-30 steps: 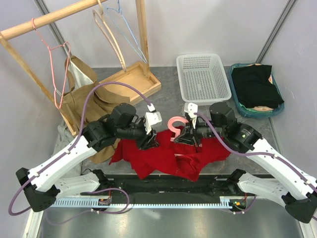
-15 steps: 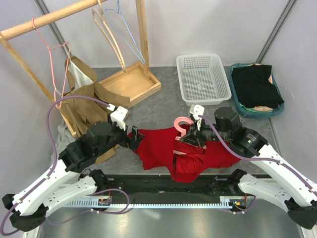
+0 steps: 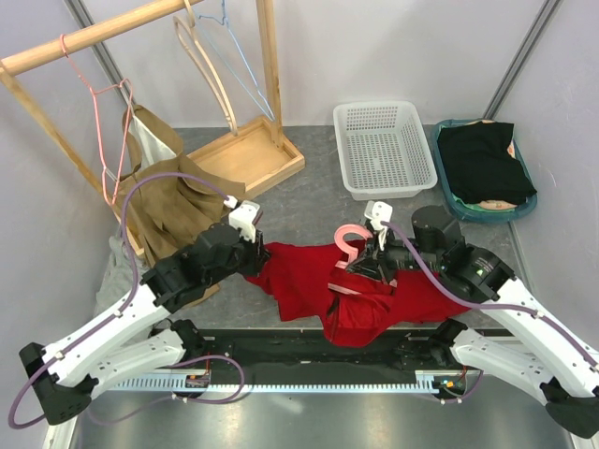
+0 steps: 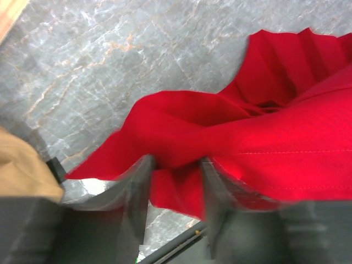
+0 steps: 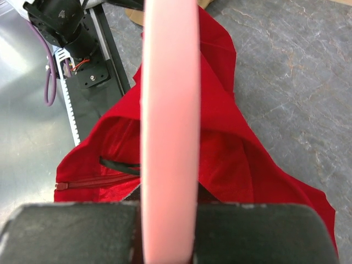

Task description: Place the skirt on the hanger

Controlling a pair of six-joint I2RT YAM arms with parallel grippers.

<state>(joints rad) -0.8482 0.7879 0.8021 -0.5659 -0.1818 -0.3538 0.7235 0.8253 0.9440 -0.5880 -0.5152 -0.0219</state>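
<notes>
Red skirt [image 3: 309, 281] lies bunched between both grippers from above, and we see the hanger [image 3: 348, 234] rising from the right gripper [image 3: 370, 265].

At the left wrist, our left gripper [image 4: 176, 168] narrowly pinches a thin fold, which could slip under tension.

At the right wrist, our jaws clamp the hanger with the skirt beneath, and a tug might twist it.

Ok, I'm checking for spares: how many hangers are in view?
4. Three hang on the wooden rail: a pink wire hanger, a beige hanger, a blue wire hanger. The thick pink hanger is in the right gripper. None seems hidden.
</notes>
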